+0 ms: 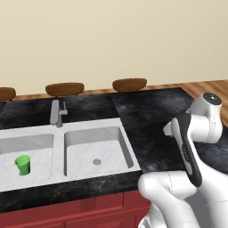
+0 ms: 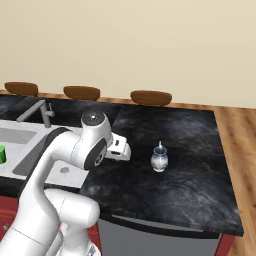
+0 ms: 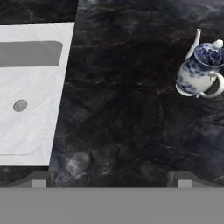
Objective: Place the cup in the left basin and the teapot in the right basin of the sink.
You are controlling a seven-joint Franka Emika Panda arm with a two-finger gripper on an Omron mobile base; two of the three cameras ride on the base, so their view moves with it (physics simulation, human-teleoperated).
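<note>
The green cup (image 1: 22, 164) stands upright in the left basin (image 1: 38, 149) of the white sink (image 1: 59, 133); its edge also shows at the far left (image 2: 1, 153). The right basin (image 1: 107, 142) holds nothing but its drain. On the black counter to the sink's right sits the white and blue teapot (image 2: 159, 159), upright. My gripper (image 3: 111, 178) hangs open above the counter between the right basin (image 3: 30, 127) and the teapot (image 3: 200, 70), its fingertips (image 3: 39, 179) wide apart with nothing between them. The hand (image 2: 119, 148) is left of the teapot, apart from it.
A grey faucet (image 1: 57, 113) rises behind the sink divider. Three brown stools (image 1: 129, 84) line the counter's far side. The black counter (image 2: 175, 185) stretches right of the sink to an edge above wooden floor. Red cabinet fronts (image 1: 89, 209) run below the counter.
</note>
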